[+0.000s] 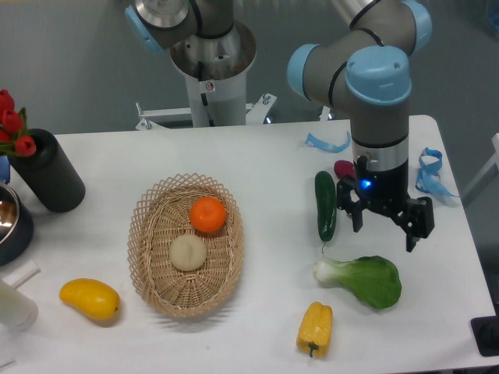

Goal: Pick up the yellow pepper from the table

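Observation:
The yellow pepper [315,328] lies on its side on the white table [273,156] near the front edge, its short stem pointing toward the front. My gripper [385,230] hangs above the table to the pepper's upper right, well apart from it. Its two dark fingers are spread and nothing is between them, so it is open. The pepper is fully in view.
A green leafy vegetable [366,280] lies just below the gripper. A cucumber [325,205] and a dark red item [344,167] lie to its left. A wicker basket [156,273] holds an orange [208,215] and a pale round fruit [188,252]. A mango-like fruit [90,299] is front left; a black cylinder [51,173] is at the left.

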Tool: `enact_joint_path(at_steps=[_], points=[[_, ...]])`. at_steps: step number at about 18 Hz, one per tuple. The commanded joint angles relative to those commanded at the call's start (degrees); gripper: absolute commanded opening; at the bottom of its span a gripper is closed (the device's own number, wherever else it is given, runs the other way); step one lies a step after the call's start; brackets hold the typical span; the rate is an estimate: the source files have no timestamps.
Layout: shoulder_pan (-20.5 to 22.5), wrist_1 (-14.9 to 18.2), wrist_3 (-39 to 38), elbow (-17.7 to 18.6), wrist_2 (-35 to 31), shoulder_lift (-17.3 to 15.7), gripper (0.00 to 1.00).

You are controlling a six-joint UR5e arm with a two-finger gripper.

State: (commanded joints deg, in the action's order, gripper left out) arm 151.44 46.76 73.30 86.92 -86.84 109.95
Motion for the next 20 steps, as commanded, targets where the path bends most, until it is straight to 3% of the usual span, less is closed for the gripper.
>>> enact_joint_path(at_steps=[4, 11, 17, 20], points=[[-0.09, 0.09, 0.00, 0.70, -0.70, -2.02, 1.00], [-0.26, 0.00, -0.18, 7.20, -4.12, -7.82, 1.00], [-0.18, -0.44, -0.61, 9.14, -3.78, -8.00, 1.00], [-0.52, -0.44, -5.35, 9.23, -3.87, -7.21, 1.00]])
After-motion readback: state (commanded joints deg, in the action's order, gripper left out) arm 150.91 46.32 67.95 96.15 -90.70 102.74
